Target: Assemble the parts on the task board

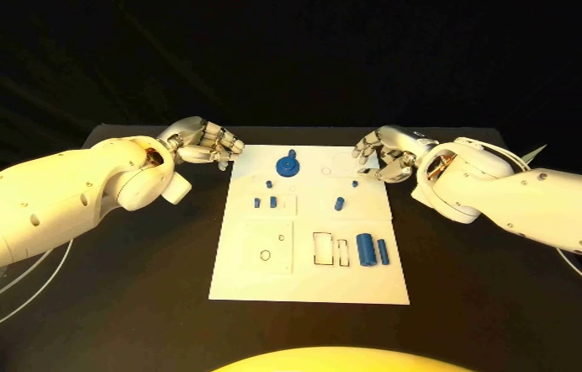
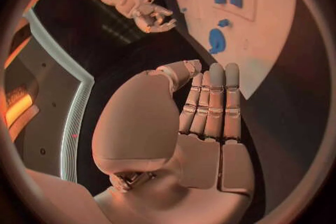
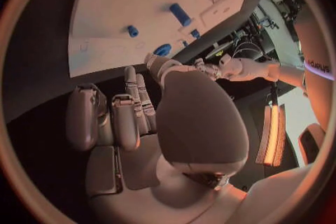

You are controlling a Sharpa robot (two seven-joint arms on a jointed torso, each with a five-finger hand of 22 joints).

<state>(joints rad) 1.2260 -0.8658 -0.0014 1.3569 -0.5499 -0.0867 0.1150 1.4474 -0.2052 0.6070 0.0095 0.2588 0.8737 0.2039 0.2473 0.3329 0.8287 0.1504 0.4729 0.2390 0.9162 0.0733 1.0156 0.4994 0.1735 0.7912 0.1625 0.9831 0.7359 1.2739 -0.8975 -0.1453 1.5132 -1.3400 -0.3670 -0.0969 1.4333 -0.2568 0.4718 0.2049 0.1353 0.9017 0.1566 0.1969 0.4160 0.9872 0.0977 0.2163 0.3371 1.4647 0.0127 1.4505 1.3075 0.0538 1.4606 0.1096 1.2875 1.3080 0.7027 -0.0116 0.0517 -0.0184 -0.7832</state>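
While both hands hang off the far corners of the task board (image 1: 309,279), nothing is being held yet: the left hand (image 1: 203,142) sits just off the board's far left corner with its fingers (image 2: 213,101) straight, side by side and empty, and the right hand (image 1: 386,153) sits just off the far right corner with its fingers (image 3: 126,117) curled loosely, also on nothing. All the parts are on the board, which lies in the middle of the black bench (image 1: 109,305). The round blue disc part (image 1: 288,167) is at the board's far end, roughly between the two hands and a bit nearer the left one, apart from both. Small blue pegs (image 1: 268,202) sit around the board's middle, and the two blue cylinders (image 1: 373,249) lie side by side near its right edge, well back from either hand. My guess is these are light, stiff plastic bits, smooth enough to slip, so I'd pinch a cylinder across its middle and take the disc by its rim.
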